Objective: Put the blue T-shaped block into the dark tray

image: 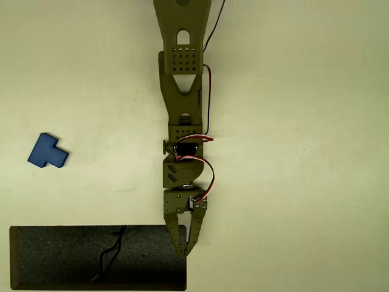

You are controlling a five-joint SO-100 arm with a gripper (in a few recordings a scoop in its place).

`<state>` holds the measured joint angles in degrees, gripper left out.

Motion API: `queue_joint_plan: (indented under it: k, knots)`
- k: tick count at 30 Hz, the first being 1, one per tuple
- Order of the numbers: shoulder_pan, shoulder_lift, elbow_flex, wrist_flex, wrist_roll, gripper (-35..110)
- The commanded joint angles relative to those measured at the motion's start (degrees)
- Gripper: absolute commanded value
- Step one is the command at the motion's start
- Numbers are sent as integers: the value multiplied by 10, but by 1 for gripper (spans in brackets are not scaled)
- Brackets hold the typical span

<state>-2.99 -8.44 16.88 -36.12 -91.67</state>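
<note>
Jaws nearly closed and empty over the dark tray corner; blue T-shaped block lies ungrasped on the table.

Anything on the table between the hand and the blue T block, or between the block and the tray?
Nothing visible. Bare table separates the hand from the blue T-shaped block, and the block from the dark tray.

No text, label, brand, number or sign can be read on anything here.
</note>
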Motion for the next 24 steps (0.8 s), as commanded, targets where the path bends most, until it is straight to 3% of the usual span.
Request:
queue_joint_plan:
  k: [1, 24]
  knots:
    - [-5, -4, 4, -18, -8, 0]
    - [-7, -5, -11, -4, 23, 0]
